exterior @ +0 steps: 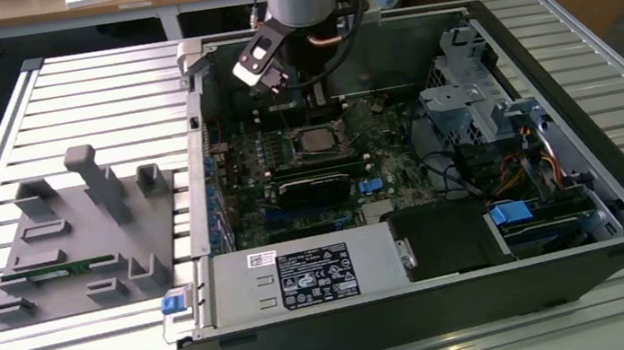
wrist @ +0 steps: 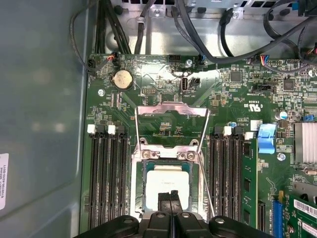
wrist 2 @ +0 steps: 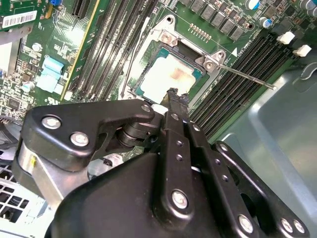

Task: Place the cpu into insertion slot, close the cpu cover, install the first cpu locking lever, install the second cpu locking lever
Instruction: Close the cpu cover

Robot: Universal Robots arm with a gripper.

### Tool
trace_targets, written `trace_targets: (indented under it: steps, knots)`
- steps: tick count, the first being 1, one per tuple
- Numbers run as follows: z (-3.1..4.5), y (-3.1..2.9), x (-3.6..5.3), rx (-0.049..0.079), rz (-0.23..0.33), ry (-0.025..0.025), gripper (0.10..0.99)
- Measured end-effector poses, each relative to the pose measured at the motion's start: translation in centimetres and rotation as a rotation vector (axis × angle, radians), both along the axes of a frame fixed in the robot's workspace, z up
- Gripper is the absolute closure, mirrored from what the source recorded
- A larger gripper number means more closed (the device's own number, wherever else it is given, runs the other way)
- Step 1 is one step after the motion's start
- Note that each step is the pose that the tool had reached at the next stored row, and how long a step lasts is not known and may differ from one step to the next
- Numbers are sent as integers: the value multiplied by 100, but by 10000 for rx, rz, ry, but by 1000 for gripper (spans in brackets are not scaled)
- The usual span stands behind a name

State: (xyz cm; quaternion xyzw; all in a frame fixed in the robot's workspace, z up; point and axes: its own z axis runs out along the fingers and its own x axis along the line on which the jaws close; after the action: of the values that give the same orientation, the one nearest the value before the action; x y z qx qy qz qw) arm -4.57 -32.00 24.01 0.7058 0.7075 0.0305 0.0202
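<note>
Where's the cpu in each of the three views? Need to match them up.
Exterior view: cpu mid-motherboard, just below the pincer in that picture.
First wrist view: cpu, pale square between the two banks of memory slots, just past the pincer tip.
Second wrist view: cpu, pale square just past the pincer tip.
Shared landmark: the pincer, close by the cpu in all three.

Cpu in socket on mobo, hand over it.
</note>
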Motion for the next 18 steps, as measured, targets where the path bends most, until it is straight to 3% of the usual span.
trace_targets:
  steps: [11,18]
  knots:
    - [44,0,0,0,0,0,980]
    - [116,0,0,1,0,0,980]
